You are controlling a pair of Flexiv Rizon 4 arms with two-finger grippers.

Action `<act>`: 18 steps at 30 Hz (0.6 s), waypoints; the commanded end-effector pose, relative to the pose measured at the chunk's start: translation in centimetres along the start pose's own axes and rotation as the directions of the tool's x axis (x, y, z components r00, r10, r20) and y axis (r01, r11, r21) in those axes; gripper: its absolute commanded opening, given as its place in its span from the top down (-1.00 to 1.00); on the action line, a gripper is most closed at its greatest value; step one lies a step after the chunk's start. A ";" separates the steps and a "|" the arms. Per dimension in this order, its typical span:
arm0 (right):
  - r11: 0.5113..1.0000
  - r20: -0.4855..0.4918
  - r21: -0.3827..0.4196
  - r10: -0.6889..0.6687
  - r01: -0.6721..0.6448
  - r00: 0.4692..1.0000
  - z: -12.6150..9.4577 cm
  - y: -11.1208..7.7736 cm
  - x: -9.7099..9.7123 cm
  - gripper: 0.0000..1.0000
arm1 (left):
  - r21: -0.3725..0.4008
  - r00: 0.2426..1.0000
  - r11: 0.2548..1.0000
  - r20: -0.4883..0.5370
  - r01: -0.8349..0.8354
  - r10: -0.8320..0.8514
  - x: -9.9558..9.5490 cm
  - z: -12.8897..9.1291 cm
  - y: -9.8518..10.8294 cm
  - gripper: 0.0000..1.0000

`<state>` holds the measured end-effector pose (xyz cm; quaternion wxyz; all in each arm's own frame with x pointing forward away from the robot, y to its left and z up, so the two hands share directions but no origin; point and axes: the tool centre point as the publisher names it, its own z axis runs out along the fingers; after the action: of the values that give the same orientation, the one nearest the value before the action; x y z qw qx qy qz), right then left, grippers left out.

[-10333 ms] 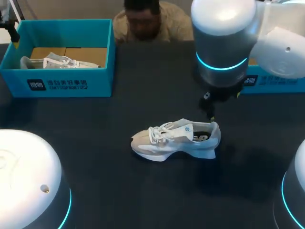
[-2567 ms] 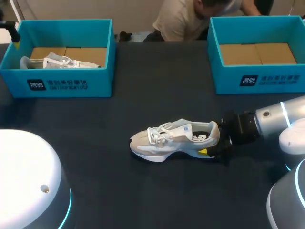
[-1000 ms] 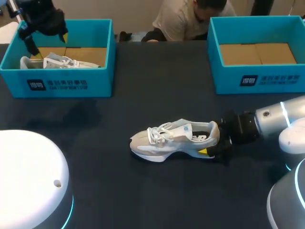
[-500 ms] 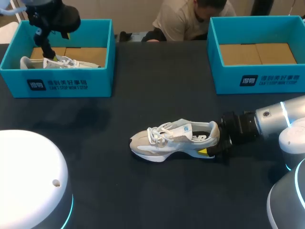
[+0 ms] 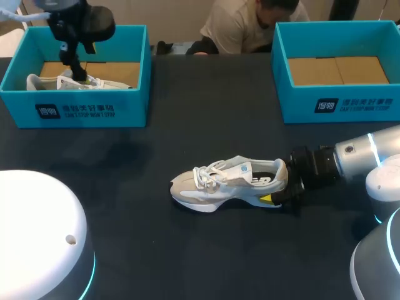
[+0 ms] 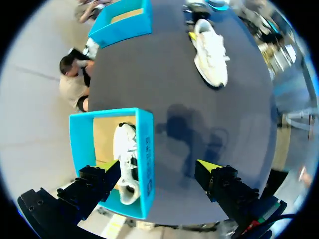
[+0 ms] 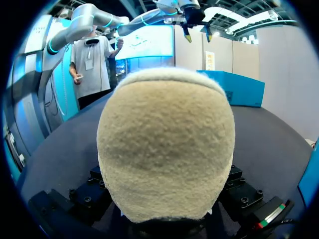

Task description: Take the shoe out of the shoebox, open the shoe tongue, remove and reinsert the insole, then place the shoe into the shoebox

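— Since the frame half a second back, what has moved?

— Only the left arm (image 5: 87, 22). Its left tool (image 5: 78, 74) has slid further across the left shoebox (image 5: 94, 107), toward the side nearer the shoe (image 5: 228, 181). That shoe and the right arm (image 5: 359, 156) lie as they did.

— What is hard to make out?

— The right tool (image 5: 280, 190). It sits at the shoe's heel, half hidden behind it. In the right wrist view the heel fills nearly everything, so I cannot tell whether the tool grips the shoe.

— And the other one?

— It is plain in the left wrist view. The left tool gapes wide with nothing in it, hanging over the left shoebox, well apart from the shoe. A second shoe (image 5: 75, 81) lies inside that box beneath it.

— How do the arms stand?

— The right arm lies low over the table (image 5: 187, 256), stretched level toward the shoe's heel. The left arm points straight down, far off beyond the shoe's toe.

— And the shoe itself?

— It stands upright on its sole on the table, outside both boxes, with its toe turned away from the right tool. The right shoebox (image 5: 337, 106) stands well beyond the heel end.
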<state>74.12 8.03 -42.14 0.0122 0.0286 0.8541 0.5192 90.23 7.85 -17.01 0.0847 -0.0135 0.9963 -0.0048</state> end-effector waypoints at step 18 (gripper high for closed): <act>1.000 0.003 0.002 0.000 0.000 1.000 0.2 0.0 0.2 1.00 | 0.018 0.741 0.741 -0.069 0.671 -0.668 4.1 0.6 -8.0 -1.00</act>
<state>74.12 8.03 -42.13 0.0122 0.0286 0.8541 0.5193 87.30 0.74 -17.78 0.0488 -0.3133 0.9470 -0.0511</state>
